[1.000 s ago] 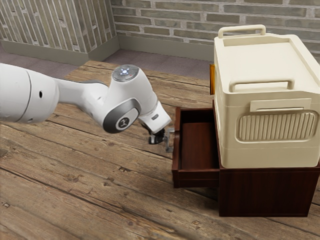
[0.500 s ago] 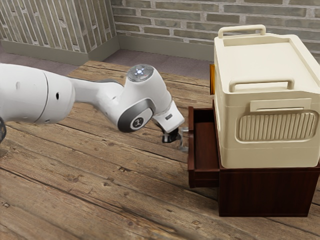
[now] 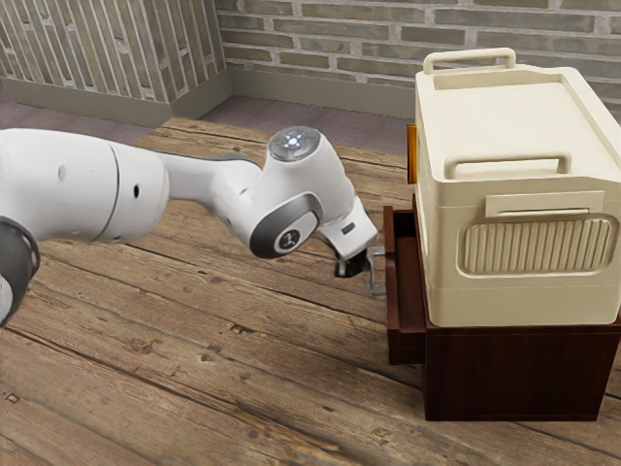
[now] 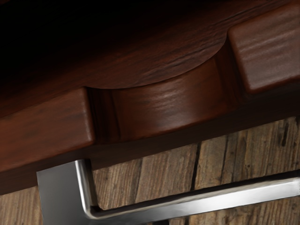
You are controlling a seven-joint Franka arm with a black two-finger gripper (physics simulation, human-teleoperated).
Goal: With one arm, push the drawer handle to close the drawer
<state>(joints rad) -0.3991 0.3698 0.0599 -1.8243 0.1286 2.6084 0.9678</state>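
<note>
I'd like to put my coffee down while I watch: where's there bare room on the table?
The broadest bare patch of table lies between the arm and the exterior view's lower edge, bordered on the view's right by the drawer and dark cabinet. It's crowded where the pincer sits at the drawer's handle.

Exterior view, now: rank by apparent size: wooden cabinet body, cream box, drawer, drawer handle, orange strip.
1. Cream box
2. Wooden cabinet body
3. Drawer, visible part
Drawer handle and orange strip: both smaller, too alike to rank.
</note>
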